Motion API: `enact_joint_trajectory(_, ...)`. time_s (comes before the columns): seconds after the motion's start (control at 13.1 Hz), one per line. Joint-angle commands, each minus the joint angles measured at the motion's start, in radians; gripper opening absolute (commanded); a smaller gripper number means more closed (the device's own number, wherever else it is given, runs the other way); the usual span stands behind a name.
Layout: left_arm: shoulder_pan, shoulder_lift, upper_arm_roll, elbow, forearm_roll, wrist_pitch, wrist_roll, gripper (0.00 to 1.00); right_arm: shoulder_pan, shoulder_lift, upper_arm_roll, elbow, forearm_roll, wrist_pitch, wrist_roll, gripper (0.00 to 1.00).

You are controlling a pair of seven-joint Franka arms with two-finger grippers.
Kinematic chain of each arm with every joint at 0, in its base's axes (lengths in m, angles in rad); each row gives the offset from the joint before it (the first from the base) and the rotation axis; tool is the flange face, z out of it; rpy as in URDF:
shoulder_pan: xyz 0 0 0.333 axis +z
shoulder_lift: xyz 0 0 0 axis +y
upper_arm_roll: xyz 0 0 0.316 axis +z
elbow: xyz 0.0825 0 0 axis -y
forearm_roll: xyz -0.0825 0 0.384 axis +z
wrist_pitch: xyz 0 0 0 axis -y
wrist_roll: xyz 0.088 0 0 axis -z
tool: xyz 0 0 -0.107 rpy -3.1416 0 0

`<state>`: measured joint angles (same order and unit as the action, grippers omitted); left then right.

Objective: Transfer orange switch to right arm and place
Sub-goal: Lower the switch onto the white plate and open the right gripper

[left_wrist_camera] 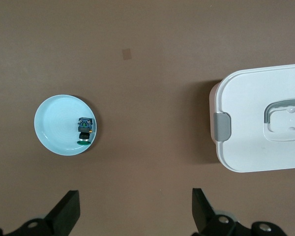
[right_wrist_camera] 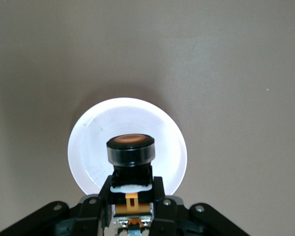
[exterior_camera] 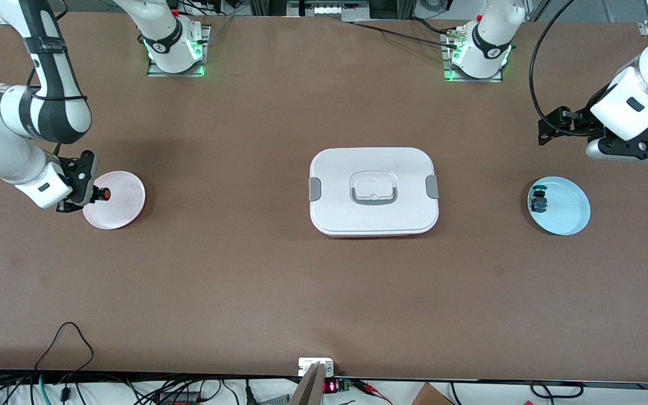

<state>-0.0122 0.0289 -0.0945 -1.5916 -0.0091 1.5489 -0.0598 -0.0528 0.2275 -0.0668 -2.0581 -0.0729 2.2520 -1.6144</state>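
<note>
My right gripper is shut on the orange switch and holds it just over the edge of the pale pink plate at the right arm's end of the table. In the right wrist view the switch sits between the black fingers with its orange cap pointing out over the plate, and my right gripper grips its black body. My left gripper hangs open and holds nothing over bare table beside the light blue plate. Its two fingers stand far apart around the left gripper's empty gap.
A dark switch with blue-green parts lies in the light blue plate, and shows again as the dark switch in the left wrist view. A closed white lunch box with grey clips sits mid-table, its corner visible from the left wrist.
</note>
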Motion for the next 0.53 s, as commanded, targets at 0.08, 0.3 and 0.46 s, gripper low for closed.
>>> enact_joint_trajectory(0.08, 0.009, 0.019, 0.004, 0.045, -0.012, -0.021, -0.009, 1.0, -0.061, 0.007, 0.007, -0.097, -0.018, 0.147, -0.079, 0.02)
enact_joint_trajectory(0.3, 0.017, 0.045, 0.003, 0.056, 0.027, -0.023, -0.009, 1.0, -0.076, 0.032, 0.007, -0.158, -0.018, 0.268, -0.098, 0.02)
enact_joint_trajectory(0.46, 0.017, 0.06, 0.001, 0.108, 0.037, -0.023, -0.018, 1.0, -0.088, 0.052, 0.007, -0.177, -0.018, 0.308, -0.101, 0.02)
